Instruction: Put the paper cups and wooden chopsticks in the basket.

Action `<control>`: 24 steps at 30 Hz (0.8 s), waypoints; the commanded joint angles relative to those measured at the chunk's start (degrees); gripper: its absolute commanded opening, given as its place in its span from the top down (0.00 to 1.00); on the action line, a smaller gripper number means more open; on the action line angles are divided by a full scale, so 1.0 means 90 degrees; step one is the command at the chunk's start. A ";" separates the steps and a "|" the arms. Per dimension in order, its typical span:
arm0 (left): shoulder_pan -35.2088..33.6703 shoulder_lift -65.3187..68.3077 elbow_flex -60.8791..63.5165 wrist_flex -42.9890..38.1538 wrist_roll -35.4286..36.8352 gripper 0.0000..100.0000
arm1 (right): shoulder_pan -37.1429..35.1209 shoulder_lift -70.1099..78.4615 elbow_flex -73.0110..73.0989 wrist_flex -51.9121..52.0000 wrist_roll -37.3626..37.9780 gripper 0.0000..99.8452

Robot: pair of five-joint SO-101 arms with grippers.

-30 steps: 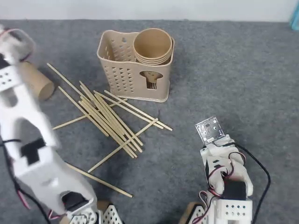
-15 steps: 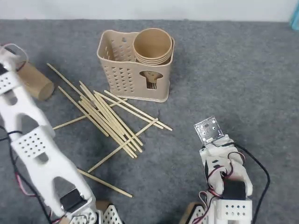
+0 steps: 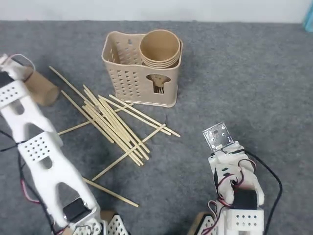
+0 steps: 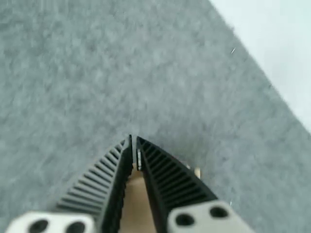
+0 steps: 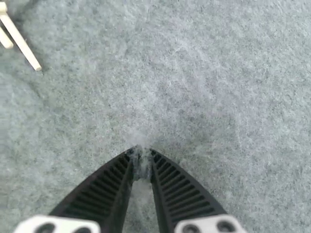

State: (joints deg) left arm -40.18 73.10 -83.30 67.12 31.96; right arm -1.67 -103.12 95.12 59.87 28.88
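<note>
A brown paper cup point(image 3: 45, 90) lies on its side at the far left of the carpet. My left arm point(image 3: 30, 137) stretches over it. In the left wrist view my left gripper point(image 4: 133, 142) is shut, and the cup point(image 4: 138, 206) shows right beneath its fingers. I cannot tell whether it touches the cup. The beige basket point(image 3: 128, 73) stands at the back with several stacked cups point(image 3: 160, 48) inside. Wooden chopsticks point(image 3: 113, 125) lie scattered in front of it. My right gripper point(image 5: 141, 151) is shut and empty, low over bare carpet near one chopstick tip point(image 5: 22, 46).
The right arm point(image 3: 235, 183) sits folded at the front right. One loose chopstick point(image 3: 110, 192) lies near the left arm's base. Open grey carpet spreads to the right of the basket.
My left arm has come down over the lying cup. The cup, basket, chopsticks and right arm stay where they were.
</note>
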 commanded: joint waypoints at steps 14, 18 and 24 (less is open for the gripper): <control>0.0606 -0.0654 -0.1284 0.3722 -0.0615 0.99 | -0.0024 -0.0073 0.0127 -0.0063 0.0088 0.99; 0.0635 -0.0703 -0.0991 0.3722 -0.0635 0.99 | -0.0024 -0.0073 0.0117 -0.0024 0.0088 0.99; 0.0635 -0.0713 -0.0943 0.3741 -0.0654 0.99 | -0.0024 -0.0073 0.0117 -0.0044 0.0088 0.99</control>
State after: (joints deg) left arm -35.08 71.96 -91.91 98.68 26.77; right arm -1.67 -103.12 95.12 59.87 28.88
